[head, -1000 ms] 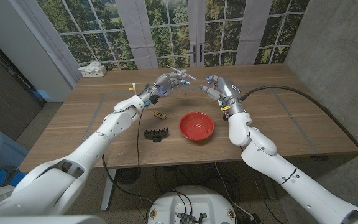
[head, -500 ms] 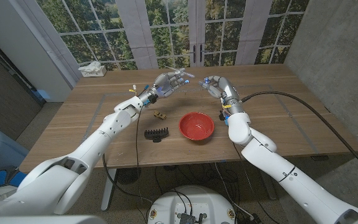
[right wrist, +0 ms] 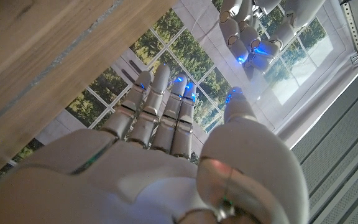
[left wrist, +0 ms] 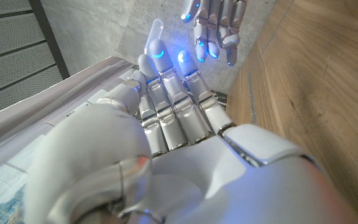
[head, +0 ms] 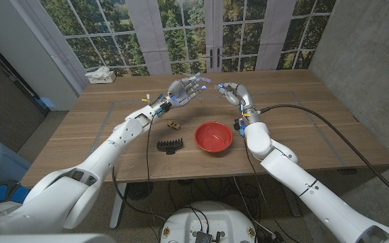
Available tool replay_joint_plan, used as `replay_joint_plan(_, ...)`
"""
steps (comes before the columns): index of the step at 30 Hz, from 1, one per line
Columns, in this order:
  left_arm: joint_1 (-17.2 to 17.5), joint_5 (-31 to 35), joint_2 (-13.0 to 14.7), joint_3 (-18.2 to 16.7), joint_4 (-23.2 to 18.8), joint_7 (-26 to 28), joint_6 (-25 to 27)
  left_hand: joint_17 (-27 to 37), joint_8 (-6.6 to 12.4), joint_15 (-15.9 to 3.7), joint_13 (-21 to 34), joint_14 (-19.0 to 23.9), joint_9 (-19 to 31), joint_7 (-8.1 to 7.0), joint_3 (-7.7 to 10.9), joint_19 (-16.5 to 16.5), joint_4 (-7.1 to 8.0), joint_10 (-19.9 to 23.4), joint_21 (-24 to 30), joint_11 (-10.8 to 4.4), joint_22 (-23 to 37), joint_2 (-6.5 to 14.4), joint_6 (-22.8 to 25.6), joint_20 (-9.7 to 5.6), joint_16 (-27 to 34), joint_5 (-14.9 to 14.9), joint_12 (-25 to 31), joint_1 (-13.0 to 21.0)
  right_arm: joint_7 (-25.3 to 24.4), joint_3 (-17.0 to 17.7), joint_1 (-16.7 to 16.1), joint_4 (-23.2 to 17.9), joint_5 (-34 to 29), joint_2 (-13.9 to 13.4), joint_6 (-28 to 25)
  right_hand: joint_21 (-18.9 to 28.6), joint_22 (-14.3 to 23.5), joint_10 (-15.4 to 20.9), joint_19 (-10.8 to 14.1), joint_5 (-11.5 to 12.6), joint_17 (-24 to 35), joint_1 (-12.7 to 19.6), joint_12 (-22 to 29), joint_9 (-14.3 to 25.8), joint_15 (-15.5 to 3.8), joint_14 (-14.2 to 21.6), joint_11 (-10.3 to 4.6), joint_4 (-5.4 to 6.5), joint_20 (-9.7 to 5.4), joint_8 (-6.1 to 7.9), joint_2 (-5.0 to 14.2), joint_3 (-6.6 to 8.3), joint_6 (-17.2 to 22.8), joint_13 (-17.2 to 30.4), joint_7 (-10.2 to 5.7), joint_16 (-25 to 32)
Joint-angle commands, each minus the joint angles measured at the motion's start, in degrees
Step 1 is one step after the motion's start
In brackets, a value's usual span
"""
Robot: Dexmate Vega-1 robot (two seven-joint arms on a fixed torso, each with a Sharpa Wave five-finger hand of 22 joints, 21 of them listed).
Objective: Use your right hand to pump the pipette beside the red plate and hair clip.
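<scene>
Translucent plastic pipette (left wrist: 153, 30) is gripped by the left robot hand (head: 183, 90); judged light, squashy at the bulb. Right robot hand (head: 229, 91) is released, just beside it.

Soft window daylight, bowed edges

no text, label, brand or number can be read anywhere.

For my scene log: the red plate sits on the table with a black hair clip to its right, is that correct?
Not quite: the head view shows the black hair clip lying to the left of the red plate, on the robot's left side; both do sit on the table.
</scene>
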Motion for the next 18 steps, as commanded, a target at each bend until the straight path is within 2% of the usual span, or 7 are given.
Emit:
replay_joint_plan(1, 0.55, -2.16, -2.01, -1.51, 0.5, -0.1, 1.19, 0.33, 0.18, -4.46, -0.15, -0.45, 0.12, -0.3, -0.18, -0.21, -0.11, 1.95, 0.53, -2.95, 0.12, -0.27, 0.67, -2.59, 0.3, 0.15, -0.37, 0.46, -0.57, -0.18, 0.13, 5.35, 8.88, 3.69, 11.0, 0.27, 0.16, -2.07, -0.3, -0.04, 0.68, 0.53, 0.47, 0.21, -4.12, -1.19, 0.05, -0.25, 0.02, -0.09, -0.49, -0.16, 0.3, 0.96, -0.57, 0.44)
replay_joint_plan(3, 0.84, -2.2, -2.25, -1.69, 0.18, 0.4, 0.92, 0.45, 0.11, -4.47, -0.26, -0.52, 0.09, -0.32, -0.22, -0.51, -0.1, 2.05, 0.58, -2.96, 0.14, -0.28, 0.66, -2.72, 0.3, 0.14, -0.49, 0.45, -3.38, -0.44, -0.08, 6.75, 7.94, 5.45, 13.4, 0.41, 0.18, -2.79, -0.08, -0.03, 0.78, 0.75, 0.37, 0.19, -4.26, -1.44, 0.0, -0.37, -0.16, -0.14, -0.49, -0.11, 0.51, 1.17, -0.56, 0.46)
replay_joint_plan(6, 1.1, -2.21, -2.36, -1.88, -0.16, 1.02, 0.76, 0.6, 0.06, -4.47, -0.41, -0.63, 0.05, -0.35, -0.27, -0.59, -0.1, 1.82, 0.73, -3.15, 0.17, -0.31, 0.74, -2.76, 0.31, 0.12, -0.77, 0.44, -5.35, -0.65, -0.11, 7.76, 6.93, 6.38, 15.16, 0.6, 0.22, -3.39, 0.2, 0.01, 0.61, 1.22, 0.35, 0.14, -4.55, -1.6, -0.3, -0.62, -0.5, -0.42, -0.52, 0.03, 0.26, 1.43, -1.36, 0.33)
replay_joint_plan(10, 1.41, -2.09, -2.38, -2.07, -0.67, 2.1, 0.52, 0.8, -0.06, -4.47, -0.61, -0.71, 0.0, -0.52, -0.34, -0.82, -0.08, 1.79, 0.9, -3.17, 0.2, -0.33, 0.71, -2.88, 0.34, 0.1, -1.03, 0.42, -11.2, -1.03, -0.42, 9.15, 3.04, 8.77, 16.91, 0.92, 0.28, -4.43, 0.66, 0.09, 0.61, 2.09, 0.21, 0.06, -5.09, -1.77, -0.77, -0.95, -0.84, -0.87, -0.35, 0.41, -0.18, 1.79, -1.84, 0.29)
replay_joint_plan(13, 1.81, -1.77, -2.28, -2.19, -1.29, 3.25, 0.03, 0.9, -0.11, -4.47, -0.69, -0.77, -0.04, -0.63, -0.38, -0.91, -0.09, 1.75, 1.0, -3.24, 0.22, -0.36, 0.74, -2.9, 0.36, 0.09, -1.16, 0.41, -17.38, -1.37, -0.62, 10.02, -1.38, 11.12, 16.9, 1.42, 0.36, -2.36, 1.37, 0.08, 1.04, 2.9, 1.47, 0.0, -6.04, -0.55, -1.49, -1.1, -1.24, -0.71, -0.25, 0.72, 1.1, 2.34, -2.48, 1.07)
replay_joint_plan(18, 2.01, -1.81, -2.3, -2.26, -1.6, 4.09, -0.01, 1.13, -0.21, -4.48, -0.95, -0.87, -0.11, -0.85, -0.48, -1.04, -0.09, 1.72, 1.26, -3.34, 0.25, -0.43, 0.85, -3.1, 0.39, 0.07, -1.48, 0.37, -19.77, -1.61, -0.52, 10.48, -3.57, 11.96, 16.83, 1.82, 0.5, 0.11, 1.3, 0.03, 3.66, 4.41, 3.75, -0.03, -6.78, 0.41, -2.27, -1.21, -1.48, 0.08, -0.11, 0.86, 4.8, 3.73, -3.1, 3.81)
